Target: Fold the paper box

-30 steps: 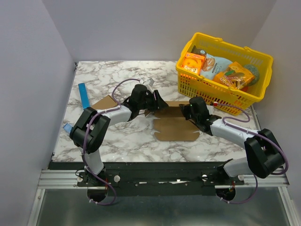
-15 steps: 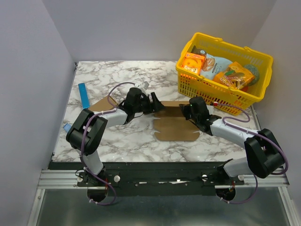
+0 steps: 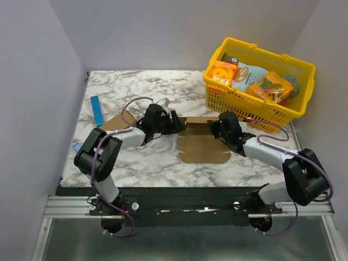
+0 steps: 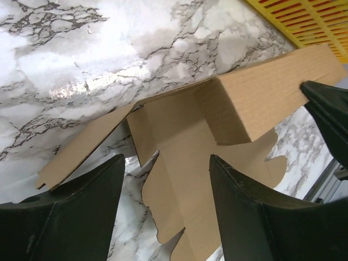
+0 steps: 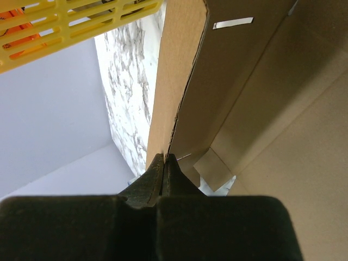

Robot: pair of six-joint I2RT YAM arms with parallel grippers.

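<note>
The paper box [image 3: 202, 145] is a plain brown die-cut cardboard sheet lying mid-table, its far panel [image 4: 272, 92] folded upright. My right gripper [image 3: 217, 129] is shut on the raised right edge of the box [image 5: 179, 81], the fingers pinching the cardboard wall. My left gripper [image 3: 176, 124] is open at the sheet's left end, low over the table; in its wrist view its fingers [image 4: 244, 217] straddle the notched left flaps [image 4: 174, 179] without touching them.
A yellow basket [image 3: 283, 111] with orange snack boxes [image 3: 223, 72] and packets stands at the back right, just behind the box. The box's left end flap [image 3: 117, 120] lies left of my left arm. A blue strip [image 3: 97, 110] lies at the far left.
My left gripper has moved left and lowered, coming off the sheet's left flap, which now lies lower. The right gripper has held still on the box edge.
</note>
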